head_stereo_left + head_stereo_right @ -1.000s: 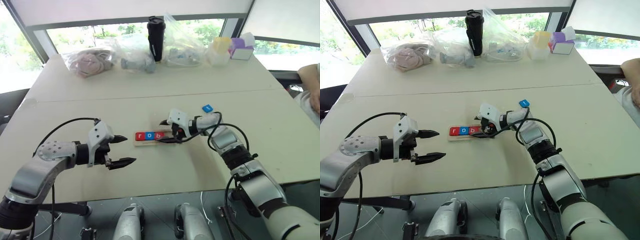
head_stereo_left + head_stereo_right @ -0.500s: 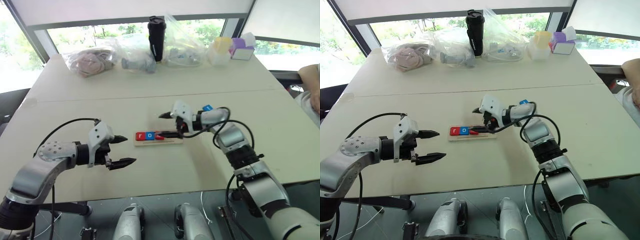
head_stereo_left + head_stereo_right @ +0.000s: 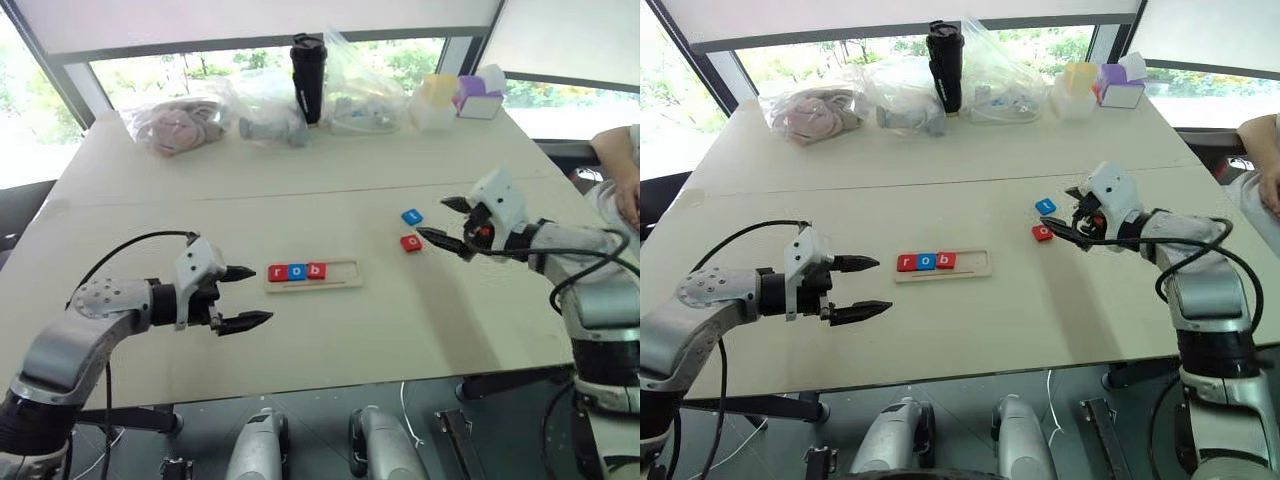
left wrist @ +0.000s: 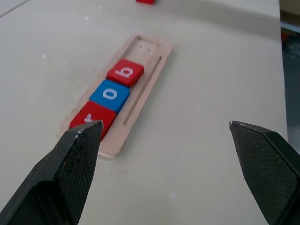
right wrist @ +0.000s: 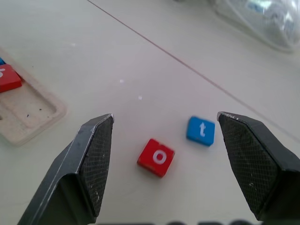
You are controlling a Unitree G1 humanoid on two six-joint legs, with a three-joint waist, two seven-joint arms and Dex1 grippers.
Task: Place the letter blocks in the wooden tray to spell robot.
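While the wooden tray (image 3: 313,275) sits mid-table (image 3: 300,200) with red r (image 4: 92,119), blue o (image 4: 110,95) and red b (image 4: 125,72) filling its left three slots, the other two slots are bare. The red o block (image 5: 156,157) and blue t block (image 5: 201,131) lie loose on the table off to the tray's right, near each other but not touching. Right gripper (image 5: 166,124) hovers over those two with its fingers spread and holding nothing — left gripper (image 3: 243,297) hangs just left of the tray, fingers wide apart and empty too.
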